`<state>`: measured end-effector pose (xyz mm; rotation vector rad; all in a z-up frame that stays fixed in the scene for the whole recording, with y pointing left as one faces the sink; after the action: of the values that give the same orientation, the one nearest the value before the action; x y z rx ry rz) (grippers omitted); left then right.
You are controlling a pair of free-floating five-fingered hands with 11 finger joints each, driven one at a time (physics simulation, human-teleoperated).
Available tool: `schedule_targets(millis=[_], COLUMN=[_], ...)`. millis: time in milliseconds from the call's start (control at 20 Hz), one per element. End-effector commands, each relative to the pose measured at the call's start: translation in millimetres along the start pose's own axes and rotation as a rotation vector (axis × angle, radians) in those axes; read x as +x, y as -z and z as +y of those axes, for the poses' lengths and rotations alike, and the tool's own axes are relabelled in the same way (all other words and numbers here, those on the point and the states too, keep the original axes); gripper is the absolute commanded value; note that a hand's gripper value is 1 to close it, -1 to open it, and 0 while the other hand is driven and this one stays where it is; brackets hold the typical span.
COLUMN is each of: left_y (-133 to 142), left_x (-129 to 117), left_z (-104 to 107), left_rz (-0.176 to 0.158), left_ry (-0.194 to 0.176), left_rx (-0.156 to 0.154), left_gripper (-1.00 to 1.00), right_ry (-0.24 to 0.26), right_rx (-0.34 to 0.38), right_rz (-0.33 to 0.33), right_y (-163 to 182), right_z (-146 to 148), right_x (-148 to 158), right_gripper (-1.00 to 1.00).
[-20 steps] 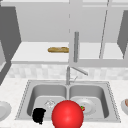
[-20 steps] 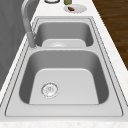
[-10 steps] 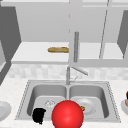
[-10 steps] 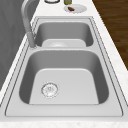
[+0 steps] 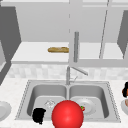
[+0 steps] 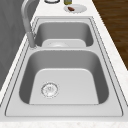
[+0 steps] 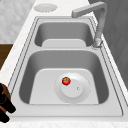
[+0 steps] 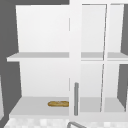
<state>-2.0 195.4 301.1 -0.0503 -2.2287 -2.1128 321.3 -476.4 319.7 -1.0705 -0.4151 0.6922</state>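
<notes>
A: Counts for the sink (image 6: 112, 82)?
B: Two basins are counted, one faucet (image 7: 98, 22), one drain strainer (image 6: 49, 89).
A: Plates?
B: Three are seen: one plate in the sink (image 7: 83, 96) with one strawberry (image 7: 66, 80) on it, one empty plate (image 7: 45, 7) on the countertop (image 7: 65, 7), one plate with a brown item (image 6: 75, 8) at the far end.
A: Other things?
B: One red ball (image 5: 67, 114), one loaf of bread (image 8: 58, 103) on the cabinet shelf (image 8: 32, 106). Two shelves are counted in the open cabinet.
A: Robot hands?
B: Two are counted: left robot hand (image 5: 39, 115), right robot hand (image 5: 125, 90).
</notes>
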Motion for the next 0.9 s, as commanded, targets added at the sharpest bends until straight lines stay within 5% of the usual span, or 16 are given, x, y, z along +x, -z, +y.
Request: schedule_targets(millis=[0,850], left_y=[0,0], left_x=[0,0], left_z=[0,0], left_rz=[0.000,0.000], left_ry=[0.000,0.000], left_rx=[0.000,0.000], left_gripper=[0.00,0.00], right_ry=[-0.028,-0.053], right_rx=[-0.035,-0.008], right_rz=[-0.062,-0.219], right_y=[-14,-60], right_z=[1,42], right_x=[13,50], right_gripper=[1.00,1.00])
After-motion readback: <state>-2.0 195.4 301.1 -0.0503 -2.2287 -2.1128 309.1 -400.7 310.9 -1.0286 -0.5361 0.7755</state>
